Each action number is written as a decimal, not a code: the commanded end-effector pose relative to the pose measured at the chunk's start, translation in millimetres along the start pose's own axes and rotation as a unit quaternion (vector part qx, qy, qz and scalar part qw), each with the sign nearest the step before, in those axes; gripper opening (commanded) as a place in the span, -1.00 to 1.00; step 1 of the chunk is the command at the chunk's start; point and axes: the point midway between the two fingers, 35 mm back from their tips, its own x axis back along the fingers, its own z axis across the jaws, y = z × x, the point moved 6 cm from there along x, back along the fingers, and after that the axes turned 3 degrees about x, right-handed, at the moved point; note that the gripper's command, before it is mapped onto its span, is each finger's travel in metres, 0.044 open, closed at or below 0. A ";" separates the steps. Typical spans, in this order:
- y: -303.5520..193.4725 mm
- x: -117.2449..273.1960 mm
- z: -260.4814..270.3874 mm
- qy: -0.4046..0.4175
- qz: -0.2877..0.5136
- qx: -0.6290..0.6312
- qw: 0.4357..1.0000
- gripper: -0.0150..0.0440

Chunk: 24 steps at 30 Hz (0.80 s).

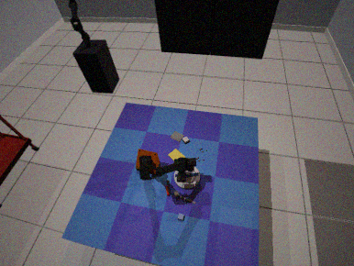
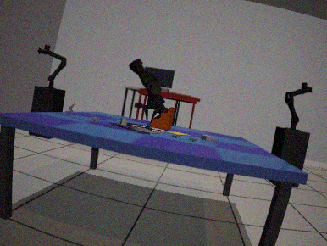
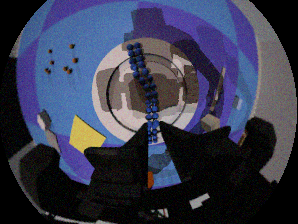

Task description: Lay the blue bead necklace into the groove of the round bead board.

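The blue bead necklace [image 3: 136,74] runs as two close strands across the round bead board in the wrist view, from the far rim down to my fingertips. The pale round bead board [image 1: 178,183] [image 2: 140,128] [image 3: 106,119] lies flat, with a thin dark ring as its groove. The strands cross the ring rather than follow it. My gripper [image 2: 149,124] [image 3: 153,124] is low over the board's near side, with its fingers close together on the near end of the necklace. Beads show between the tips. How much of the necklace touches the board is unclear.
An orange block [image 1: 147,158] [image 2: 165,120] stands beside the arm. A yellow sheet [image 1: 176,155] [image 3: 86,134] lies near the board. Several small orange beads [image 3: 72,46] are scattered beyond it. A small grey cube [image 1: 181,217] lies farther off.
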 end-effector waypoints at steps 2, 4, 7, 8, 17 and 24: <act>8.4 3.0 6.3 0.002 -0.001 -0.003 1.000 -0.49; 13.1 3.3 10.4 0.003 -0.002 -0.003 1.000 -0.49; 20.1 3.5 17.0 0.003 -0.002 -0.003 1.000 -0.49; 22.4 3.6 19.3 0.003 -0.002 -0.003 1.000 -0.49; 41.7 3.5 41.1 0.003 -0.002 -0.003 1.000 -0.49; 44.7 2.4 44.9 0.003 -0.002 -0.003 1.000 -0.49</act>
